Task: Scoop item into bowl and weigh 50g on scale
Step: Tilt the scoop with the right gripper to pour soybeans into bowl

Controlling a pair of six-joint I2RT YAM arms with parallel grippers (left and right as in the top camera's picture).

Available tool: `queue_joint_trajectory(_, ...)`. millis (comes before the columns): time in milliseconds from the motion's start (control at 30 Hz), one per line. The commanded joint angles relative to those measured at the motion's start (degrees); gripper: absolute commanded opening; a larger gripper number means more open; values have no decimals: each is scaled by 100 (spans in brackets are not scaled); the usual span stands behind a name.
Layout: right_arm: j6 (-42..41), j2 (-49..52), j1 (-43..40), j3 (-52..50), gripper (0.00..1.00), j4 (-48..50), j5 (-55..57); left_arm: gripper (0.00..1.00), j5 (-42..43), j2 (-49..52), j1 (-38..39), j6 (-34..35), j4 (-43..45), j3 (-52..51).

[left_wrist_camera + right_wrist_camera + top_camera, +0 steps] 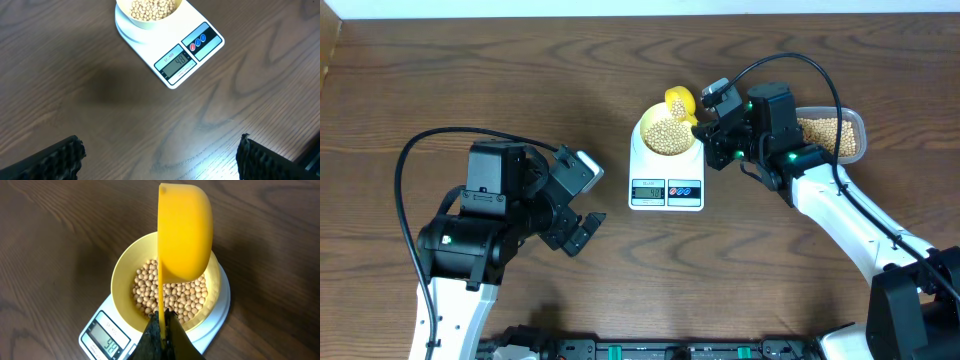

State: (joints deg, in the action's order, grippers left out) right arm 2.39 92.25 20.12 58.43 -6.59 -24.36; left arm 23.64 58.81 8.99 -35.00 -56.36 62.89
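Observation:
The pale yellow bowl (667, 133) stands on the white scale (666, 190), holding many beige beans (170, 292). The bowl (122, 275) fills the middle of the right wrist view, above the scale (97, 337) with its lit display. My right gripper (161, 322) is shut on the thin handle of a yellow measuring spoon (185, 230), whose cup is turned on its side over the bowl. My left gripper (160, 157) hangs open over bare table, to the left of the scale (182, 60), nothing between its fingers.
A clear plastic tub (832, 135) with more beans sits at the right of the scale, partly behind the right arm. The table's front edge carries a dark rail (640, 350).

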Motion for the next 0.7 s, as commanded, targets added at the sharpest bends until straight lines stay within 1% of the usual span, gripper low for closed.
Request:
queue_joint_trajectory(0, 114, 7, 24, 37, 1, -4, 26, 99, -13, 2, -31, -98, 4, 109)
queue_joint_trajectory(400, 103, 7, 24, 37, 1, -4, 20, 99, -13, 2, -31, -98, 4, 109)
queue_joint_trajectory(533, -151, 7, 22, 37, 1, -2, -20, 99, -13, 2, -31, -101, 4, 109)
queue_joint_trajectory(667, -223, 7, 22, 37, 1, -2, -22, 99, -13, 2, -31, -98, 4, 109)
